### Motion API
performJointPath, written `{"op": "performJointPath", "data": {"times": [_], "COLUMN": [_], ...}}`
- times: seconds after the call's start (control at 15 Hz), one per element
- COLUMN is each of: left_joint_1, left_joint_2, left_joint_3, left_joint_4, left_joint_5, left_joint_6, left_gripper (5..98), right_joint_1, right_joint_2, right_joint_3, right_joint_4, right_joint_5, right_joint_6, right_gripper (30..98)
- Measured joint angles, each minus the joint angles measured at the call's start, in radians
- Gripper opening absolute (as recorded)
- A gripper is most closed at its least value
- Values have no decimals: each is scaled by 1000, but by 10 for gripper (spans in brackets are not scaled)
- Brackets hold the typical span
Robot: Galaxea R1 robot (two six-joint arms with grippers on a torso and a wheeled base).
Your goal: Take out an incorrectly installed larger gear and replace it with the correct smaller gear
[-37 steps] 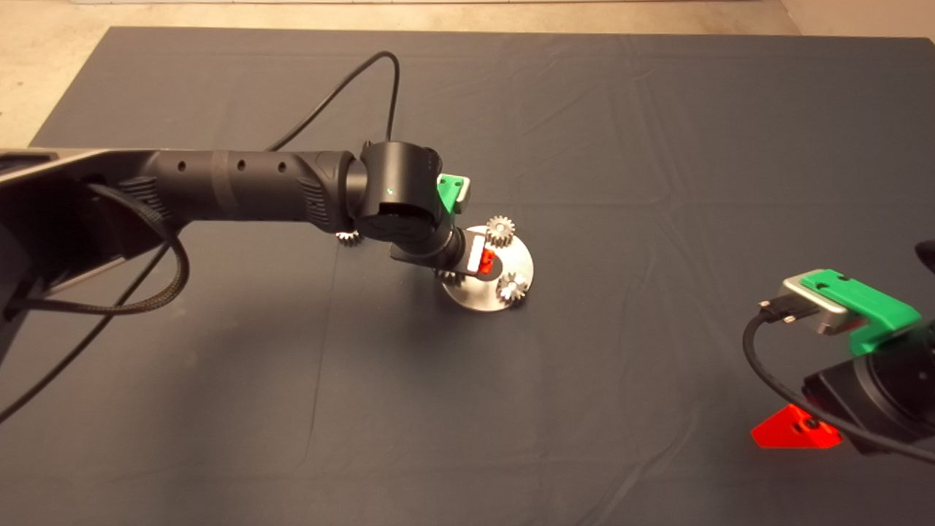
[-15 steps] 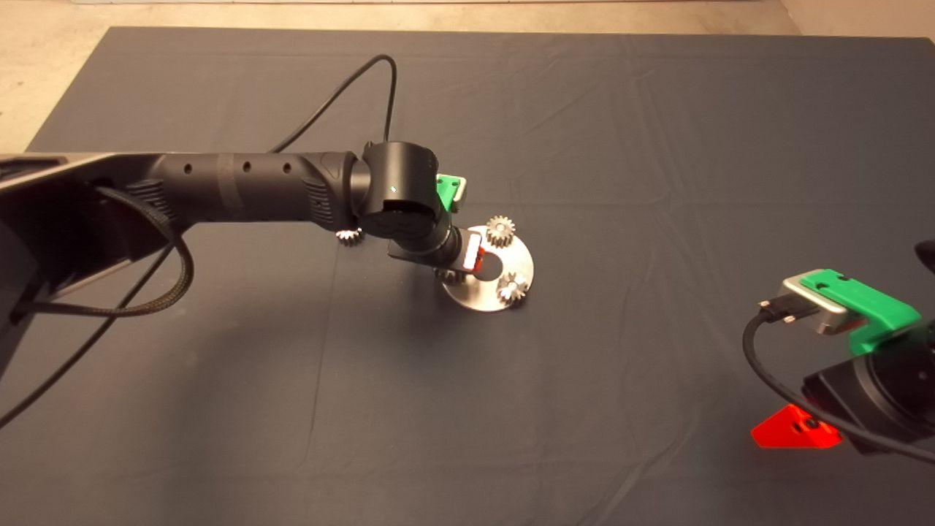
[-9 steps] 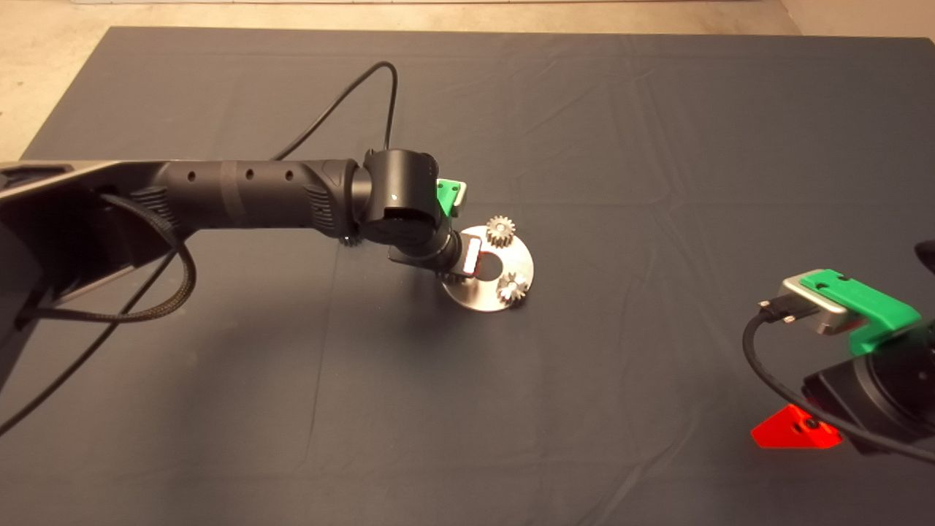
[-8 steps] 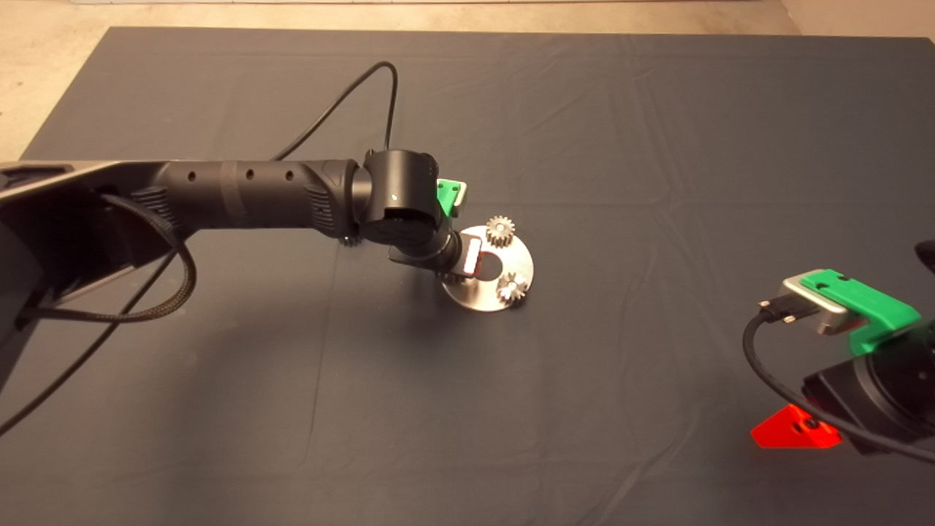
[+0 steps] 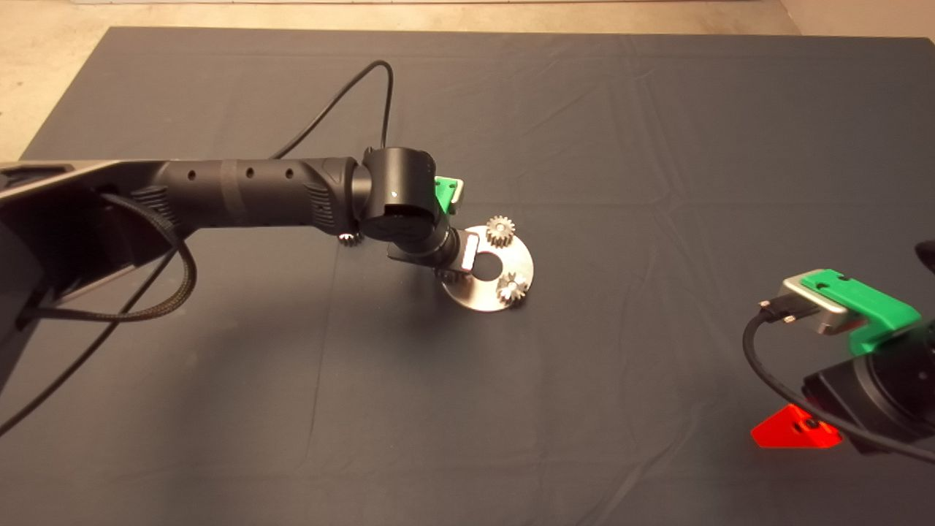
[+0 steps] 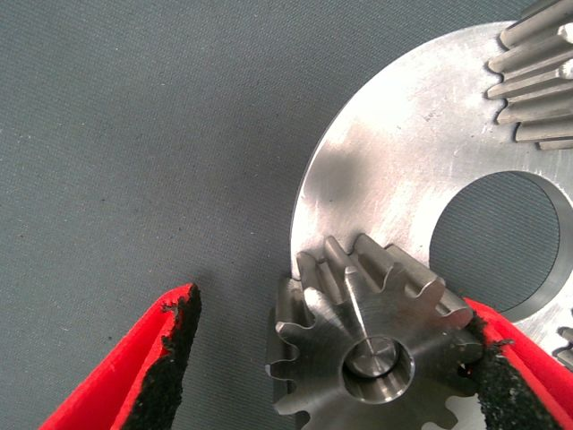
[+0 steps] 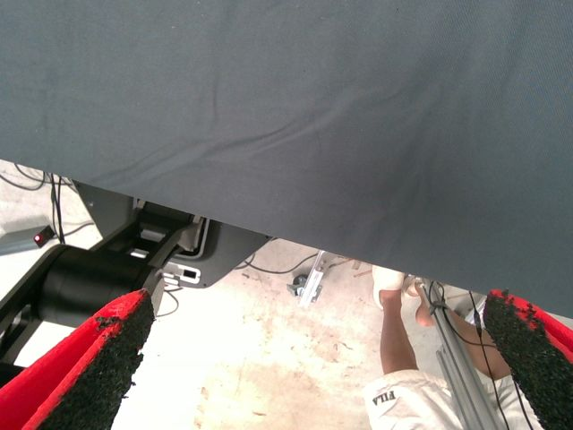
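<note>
Dark cloth mat (image 5: 584, 402) covers the table, creased in places, with pale concrete floor (image 5: 44, 66) showing past its far edge. Nearest, at the lower right, the right gripper (image 7: 318, 340) sits parked just as before, its fingers spread wide on nothing. Its wrist view looks over the mat's edge to the floor, some cables and a person's leg (image 7: 394, 331).

Further in, near the middle of the mat, lies a round steel plate (image 5: 486, 296) with a hole in its centre. The left gripper (image 6: 331, 313) has eased back from over that hole towards the plate's left rim since 2.5 s ago (its red finger no longer shows from above). Its jaws are spread around the larger gear (image 6: 358, 349), which sits on a pin at the rim and overhangs the mat. One pad (image 6: 492, 376) touches the teeth; the other pad (image 6: 170, 367) stands well clear over bare cloth.

Two more gears stand on the plate, one (image 5: 511, 288) at the near right and one (image 5: 500, 230) at the far side. The smaller gear (image 5: 349, 237) lies loose on the mat, half hidden under the left arm.
</note>
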Motion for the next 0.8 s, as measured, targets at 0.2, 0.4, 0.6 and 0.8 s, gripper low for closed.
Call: {"op": "performJointPath", "data": {"times": [0.2,0.4,0.6,0.8], "left_joint_1": [6,8,9,8], "left_joint_2": [0,0,0,1], "left_joint_3": [0,10,13,19], "left_joint_4": [0,0,0,0], "left_joint_5": [0,1,0,1], "left_joint_6": [-2,-3,-3,-3], "left_gripper": [704,651,615,598], "right_joint_1": [0,0,0,0], "right_joint_2": [0,0,0,0], "right_joint_3": [0,0,0,0], "right_joint_4": [0,0,0,0], "right_joint_5": [0,0,0,0], "right_joint_6": [0,0,0,0], "right_gripper": [977,977,977,977]}}
